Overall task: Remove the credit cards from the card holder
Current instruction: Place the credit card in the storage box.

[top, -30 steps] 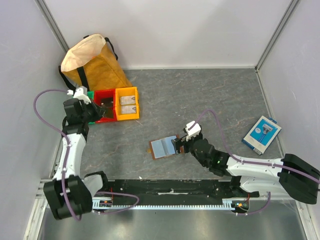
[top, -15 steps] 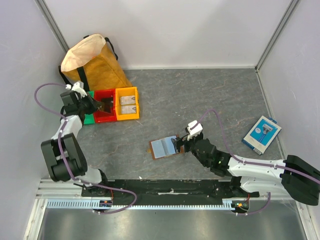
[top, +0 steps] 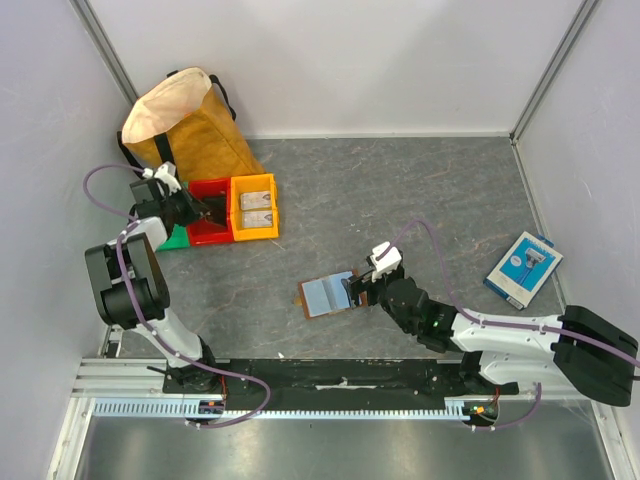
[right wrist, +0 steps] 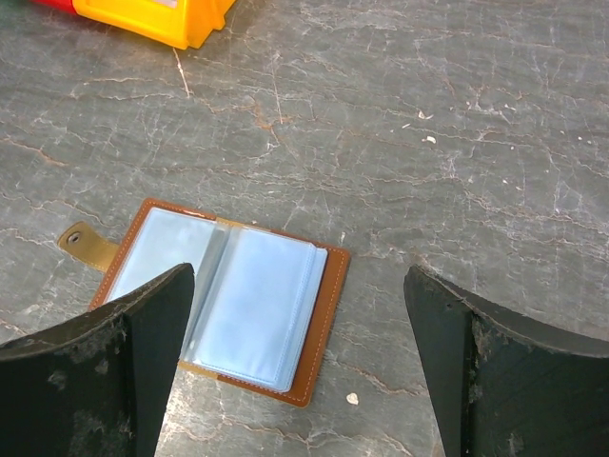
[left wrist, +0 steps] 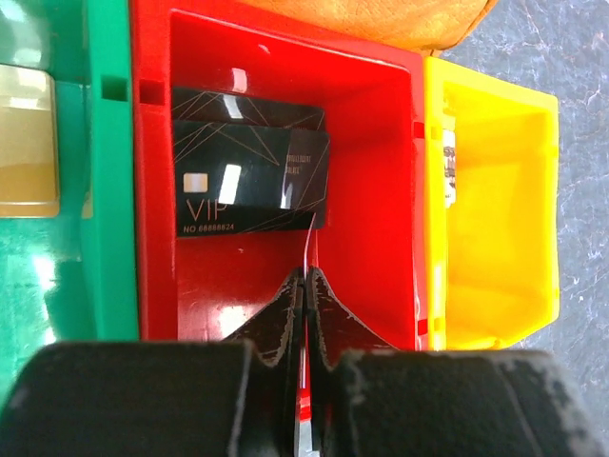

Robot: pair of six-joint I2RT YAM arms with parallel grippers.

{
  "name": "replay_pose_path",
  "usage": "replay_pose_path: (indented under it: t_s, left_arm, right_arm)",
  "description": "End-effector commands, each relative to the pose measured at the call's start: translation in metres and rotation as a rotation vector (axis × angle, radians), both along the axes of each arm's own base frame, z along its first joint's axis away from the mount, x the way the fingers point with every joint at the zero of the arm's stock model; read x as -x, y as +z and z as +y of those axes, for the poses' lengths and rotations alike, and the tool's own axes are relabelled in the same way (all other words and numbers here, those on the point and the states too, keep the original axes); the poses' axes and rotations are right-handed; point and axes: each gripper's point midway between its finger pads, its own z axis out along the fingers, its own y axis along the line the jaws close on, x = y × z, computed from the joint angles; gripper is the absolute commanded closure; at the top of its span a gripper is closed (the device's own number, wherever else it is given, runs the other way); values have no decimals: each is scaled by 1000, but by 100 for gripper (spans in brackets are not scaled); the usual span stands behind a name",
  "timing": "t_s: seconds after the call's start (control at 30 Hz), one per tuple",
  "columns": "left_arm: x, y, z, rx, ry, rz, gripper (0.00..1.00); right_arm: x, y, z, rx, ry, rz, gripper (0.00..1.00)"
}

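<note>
Left end effector (left wrist: 306, 281) over red bin (left wrist: 366, 143), closed on thin credit card (left wrist: 309, 248) seen edge-on; dark credit cards (left wrist: 249, 186) inside bin. Right end effector (right wrist: 300, 281) wide open above card holder (right wrist: 257, 305), spread flat on bench (right wrist: 428, 143).

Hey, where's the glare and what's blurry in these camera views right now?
Left wrist: white glare patch on the black VIP card in the red bin; the left gripper, close to the lens, is soft, and the edge-on card it pinches is just a thin pale line. Right wrist: card holder sharp, slight sheen; right gripper dark, underlit. Top view: even light, soft shadows.
</note>
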Motion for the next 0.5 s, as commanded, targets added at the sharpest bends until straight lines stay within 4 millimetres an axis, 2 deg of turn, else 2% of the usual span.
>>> replay_pose_path:
  t_s: [0.0, 0.1, 0.27, 0.47]
  left_arm:
    - [-13, 10, -5, -6, -41, -39, 92]
    - [-12, 5, -7, 0, -41, -17, 91]
    - [-10, -1, 1, -60, 15, 44, 74]
    - [-2, 20, 26, -185, 132, 49, 58]
  right_arm:
    - [-4, 7, 3, -22, -10, -16, 2]
    - [-4, 7, 3, -22, -10, -16, 2]
    - [-5, 7, 1, -20, -21, -18, 2]
    - [-6, 6, -2, -18, -41, -20, 2]
